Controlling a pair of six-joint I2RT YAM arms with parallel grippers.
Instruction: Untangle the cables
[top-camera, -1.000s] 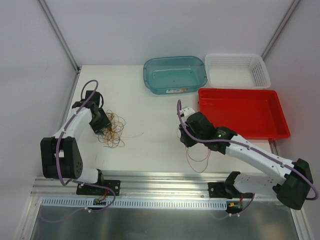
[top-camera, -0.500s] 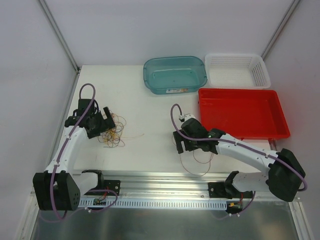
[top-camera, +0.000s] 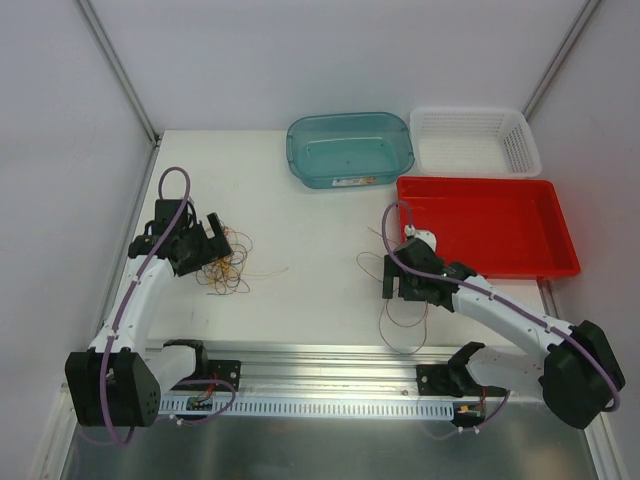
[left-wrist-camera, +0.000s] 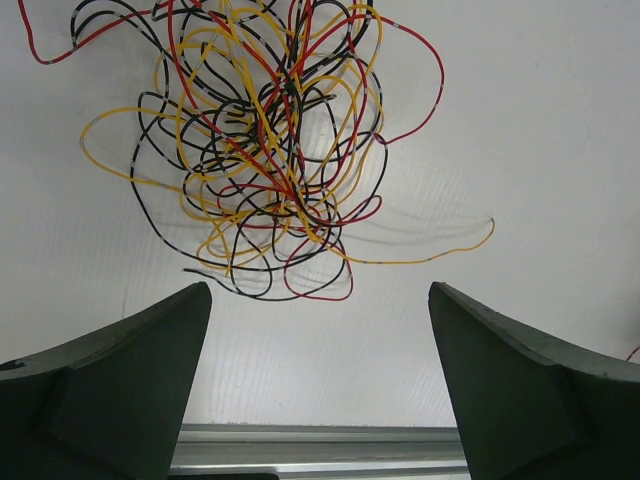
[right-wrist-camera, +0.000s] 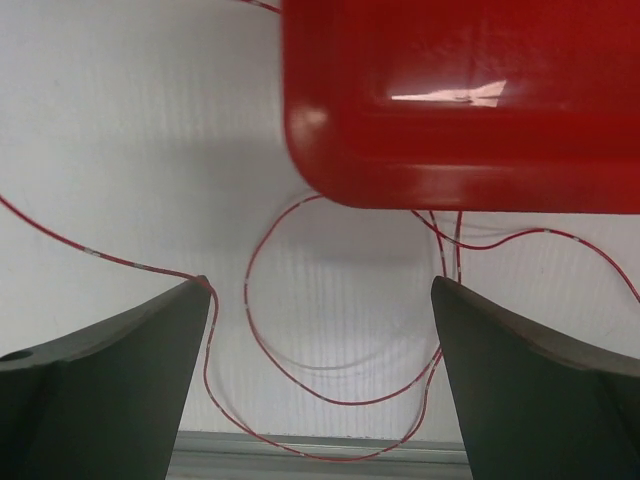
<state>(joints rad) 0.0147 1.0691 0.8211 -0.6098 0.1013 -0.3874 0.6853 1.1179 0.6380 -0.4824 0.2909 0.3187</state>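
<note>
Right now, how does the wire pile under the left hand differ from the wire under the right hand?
The left pile mixes red, yellow and black wires; the right wire is red only. The left pile is densely tangled; the right wire lies in wide open loops. Both rest on the table, ungripped.

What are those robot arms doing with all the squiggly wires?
They are trying to untangle them. The left gripper hangs open over the tangle of red, yellow and black cables, holding nothing. The right gripper is open too, above one red cable lying loose beside the red tray.
</note>
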